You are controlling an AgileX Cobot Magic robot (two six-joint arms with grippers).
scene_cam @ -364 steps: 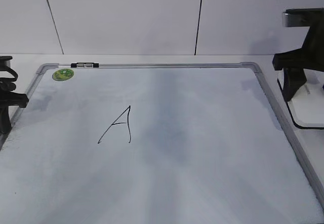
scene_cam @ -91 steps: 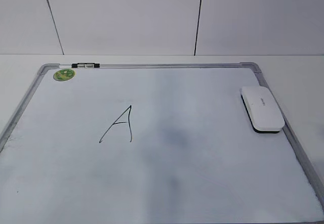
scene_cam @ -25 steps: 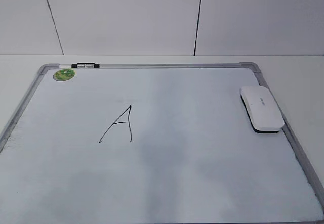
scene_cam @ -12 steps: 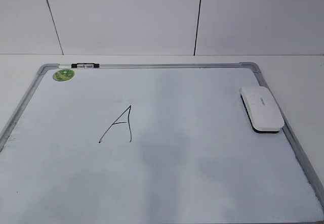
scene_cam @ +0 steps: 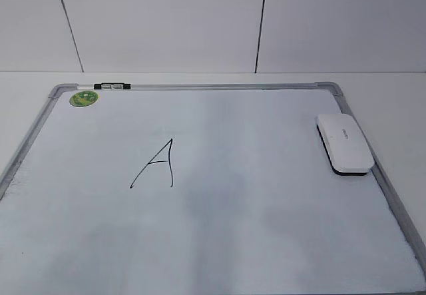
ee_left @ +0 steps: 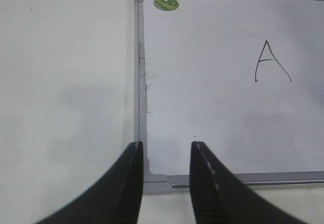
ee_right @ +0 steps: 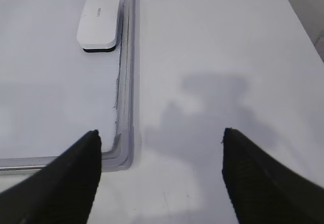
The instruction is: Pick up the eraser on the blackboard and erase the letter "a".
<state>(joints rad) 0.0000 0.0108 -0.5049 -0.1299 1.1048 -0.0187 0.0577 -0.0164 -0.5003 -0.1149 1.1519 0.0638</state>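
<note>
The white eraser (scene_cam: pixel 344 143) lies flat at the right edge of the blackboard (scene_cam: pixel 200 86), its dark felt down; it also shows in the right wrist view (ee_right: pixel 99 21). A tall angular capital "A" (scene_cam: pixel 156 165) is drawn left of the board's middle. No small cursive "a" shows in any view. My left gripper (ee_left: pixel 165 145) is open and empty above the board's near-left corner (ee_left: pixel 139 82). My right gripper (ee_right: pixel 161 133) is wide open and empty above the table, just outside the board's near-right corner (ee_right: pixel 126 82). Neither gripper shows in the exterior view.
A round green sticker (scene_cam: pixel 84 98) sits in the board's far-left corner. A small black-and-white marker (scene_cam: pixel 111 86) lies on the far frame beside it. White table lies on both sides of the board, with a white panelled wall behind.
Both arms have left the exterior view since the earliest frame, and the eraser now shows in the open at the right edge. Nothing has moved in the last second.
</note>
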